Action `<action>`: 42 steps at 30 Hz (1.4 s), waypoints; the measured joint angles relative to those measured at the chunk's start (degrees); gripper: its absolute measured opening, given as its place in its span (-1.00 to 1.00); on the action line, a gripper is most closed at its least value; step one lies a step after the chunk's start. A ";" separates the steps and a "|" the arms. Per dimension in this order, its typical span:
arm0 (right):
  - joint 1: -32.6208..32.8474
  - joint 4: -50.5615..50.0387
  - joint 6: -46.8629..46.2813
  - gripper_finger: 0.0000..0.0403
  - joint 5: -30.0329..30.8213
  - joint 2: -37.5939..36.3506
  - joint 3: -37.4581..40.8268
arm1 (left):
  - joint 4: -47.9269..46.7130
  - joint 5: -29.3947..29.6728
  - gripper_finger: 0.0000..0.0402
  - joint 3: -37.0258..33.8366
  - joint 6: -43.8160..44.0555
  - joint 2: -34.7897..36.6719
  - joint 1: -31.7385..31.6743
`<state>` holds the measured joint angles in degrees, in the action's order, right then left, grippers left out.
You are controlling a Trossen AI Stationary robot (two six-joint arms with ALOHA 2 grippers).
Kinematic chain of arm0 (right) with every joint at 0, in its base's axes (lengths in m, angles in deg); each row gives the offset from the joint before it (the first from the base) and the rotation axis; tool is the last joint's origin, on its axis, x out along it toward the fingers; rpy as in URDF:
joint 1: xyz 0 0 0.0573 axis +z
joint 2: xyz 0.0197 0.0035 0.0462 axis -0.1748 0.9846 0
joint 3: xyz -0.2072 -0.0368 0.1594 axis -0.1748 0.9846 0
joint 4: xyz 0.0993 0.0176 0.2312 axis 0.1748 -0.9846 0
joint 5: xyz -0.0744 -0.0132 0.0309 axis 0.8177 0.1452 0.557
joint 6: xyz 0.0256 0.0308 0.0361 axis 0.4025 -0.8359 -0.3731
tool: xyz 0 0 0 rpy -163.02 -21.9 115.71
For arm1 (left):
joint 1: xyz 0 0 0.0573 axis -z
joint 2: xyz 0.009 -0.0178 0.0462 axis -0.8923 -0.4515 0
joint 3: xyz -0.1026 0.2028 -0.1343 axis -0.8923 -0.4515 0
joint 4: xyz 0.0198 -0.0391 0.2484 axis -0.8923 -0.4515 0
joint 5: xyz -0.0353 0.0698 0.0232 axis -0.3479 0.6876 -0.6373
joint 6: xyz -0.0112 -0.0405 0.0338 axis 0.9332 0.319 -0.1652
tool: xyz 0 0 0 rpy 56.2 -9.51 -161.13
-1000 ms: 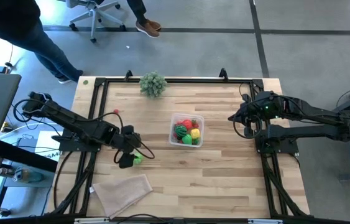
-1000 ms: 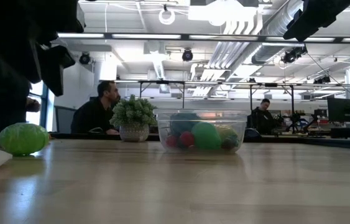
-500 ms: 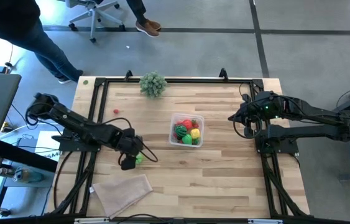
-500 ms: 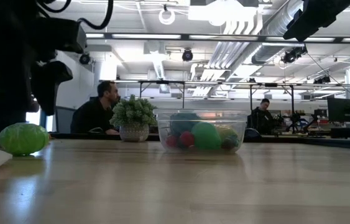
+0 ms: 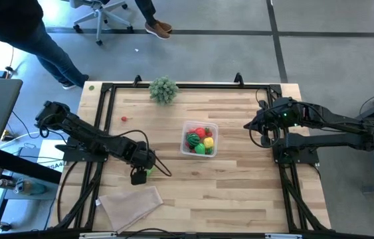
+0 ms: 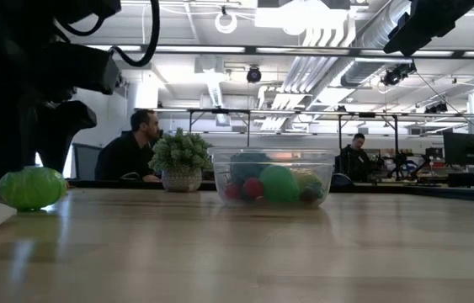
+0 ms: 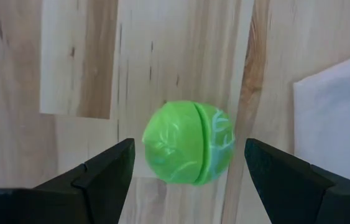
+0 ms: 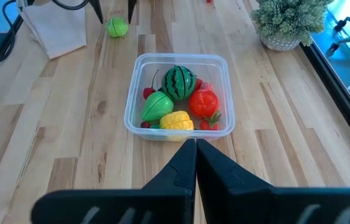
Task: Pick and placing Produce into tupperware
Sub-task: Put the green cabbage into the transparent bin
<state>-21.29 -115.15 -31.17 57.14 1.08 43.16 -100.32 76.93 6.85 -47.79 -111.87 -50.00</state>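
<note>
Lower now near the tabletop's left edge, the left gripper [image 7: 187,171] hangs apart over the green ball [image 7: 188,143]; centre it before closing, right gripper [image 8: 194,155] together

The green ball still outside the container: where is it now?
In the high view the green ball lies on the table's left side, just above the folded cloth and left of the container, between the left gripper's open jaws.
</note>
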 joint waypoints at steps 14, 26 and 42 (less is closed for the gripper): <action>-0.01 0.00 0.00 -0.99 0.00 0.01 0.00 | 1.63 7.86 0.46 0.02 1.27 -4.35 4.65; -0.02 0.00 0.00 -0.99 0.00 -0.01 0.01 | 2.04 10.57 0.46 0.02 1.18 -6.46 4.57; -0.01 0.01 0.00 -0.99 0.00 0.01 0.01 | 1.08 11.89 0.33 0.02 1.43 -6.45 4.51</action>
<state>-21.30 -115.13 -31.17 57.13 1.10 43.18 -99.24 88.82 6.87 -46.36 -118.32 -45.49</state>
